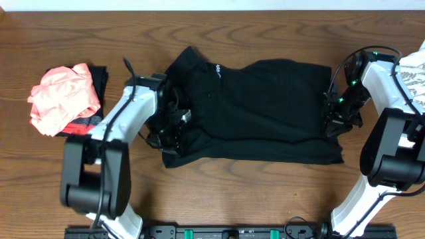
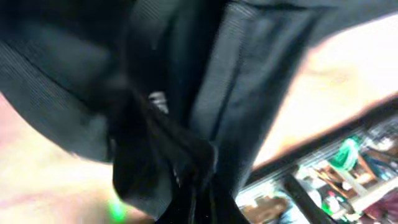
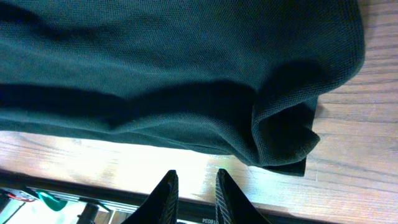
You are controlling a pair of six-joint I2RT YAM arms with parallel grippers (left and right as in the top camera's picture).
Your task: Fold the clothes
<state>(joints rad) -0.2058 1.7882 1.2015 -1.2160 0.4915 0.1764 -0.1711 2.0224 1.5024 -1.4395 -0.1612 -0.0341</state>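
The left gripper [image 1: 174, 125] sits at the left edge of the large plain black fabric garment [image 1: 265, 106], and it is clamped shut. Its wrist camera is blurred and filled with dark bunched cloth [image 2: 261, 74]. A small white print [image 2: 158, 101] shows there, too smeared to read.

The right gripper [image 3: 194, 180] is plainer. Its two dark ribbed fingers [image 3: 166, 196] stand slightly apart with bare wood between them and nothing held, just short of the garment's folded-over corner [image 3: 280, 137]. From overhead that gripper [image 1: 340, 114] is at the garment's right edge.

The black garment lies spread across the middle of the brown wood-grain table [image 1: 232, 199]. Well to its left is a crumpled coral-pink fabric garment [image 1: 63, 99] resting on a darker cloth [image 1: 99, 78], mostly covered. A white leaf-patterned fabric [image 1: 415, 70] is cut off by the right border, behind the right arm.

Only the wrist views look past the table edge, to blurred clutter with something green [image 2: 346, 154] [image 3: 53, 200]. Only the overhead shows the garment whole.
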